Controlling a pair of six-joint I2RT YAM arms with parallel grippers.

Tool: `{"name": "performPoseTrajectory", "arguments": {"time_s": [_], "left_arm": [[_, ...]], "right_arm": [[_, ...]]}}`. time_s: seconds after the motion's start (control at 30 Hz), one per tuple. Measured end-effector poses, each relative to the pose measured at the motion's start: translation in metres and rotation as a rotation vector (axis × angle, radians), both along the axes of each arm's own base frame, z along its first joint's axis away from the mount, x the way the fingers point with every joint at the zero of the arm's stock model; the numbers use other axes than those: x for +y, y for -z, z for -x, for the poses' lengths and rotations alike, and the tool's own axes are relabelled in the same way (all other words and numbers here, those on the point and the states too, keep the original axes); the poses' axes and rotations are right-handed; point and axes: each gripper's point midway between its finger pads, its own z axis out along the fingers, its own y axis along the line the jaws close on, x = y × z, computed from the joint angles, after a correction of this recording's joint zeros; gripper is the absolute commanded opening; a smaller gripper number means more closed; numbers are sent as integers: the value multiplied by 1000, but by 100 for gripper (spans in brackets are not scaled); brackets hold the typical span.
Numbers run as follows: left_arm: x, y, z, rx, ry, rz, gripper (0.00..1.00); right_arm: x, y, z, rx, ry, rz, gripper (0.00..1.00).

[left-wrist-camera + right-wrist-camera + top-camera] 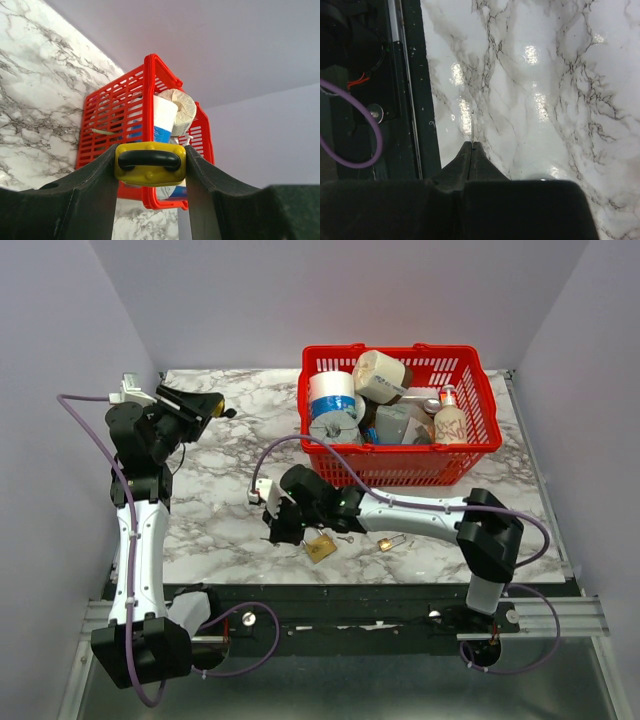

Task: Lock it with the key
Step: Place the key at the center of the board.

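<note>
A yellow padlock (150,172) with a black shackle (149,159) sits clamped between the dark fingers of my left gripper (151,150). That gripper is raised at the back left of the table (213,405) and faces the red basket. My right gripper (472,145) is shut low over the marble near the table's front edge (278,525). A thin metal key (472,127), seen edge-on, sticks out from between its fingertips. The lock and the key are far apart.
A red basket (480,445) at the back right holds paper rolls, a tape roll and a bottle. A brass padlock (320,547), a small loose key (345,538) and a small brass lock (390,542) lie near the right gripper. The black frame rail (412,100) runs along the table's front edge.
</note>
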Motion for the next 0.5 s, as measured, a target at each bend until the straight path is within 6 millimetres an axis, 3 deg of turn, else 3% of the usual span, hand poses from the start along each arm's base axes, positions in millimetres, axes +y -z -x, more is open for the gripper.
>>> {"name": "performPoseTrajectory", "arguments": {"time_s": [0.5], "left_arm": [[-3, 12, -1, 36, 29, 2, 0]], "right_arm": [[18, 55, 0, 118, 51, 34, 1]]}}
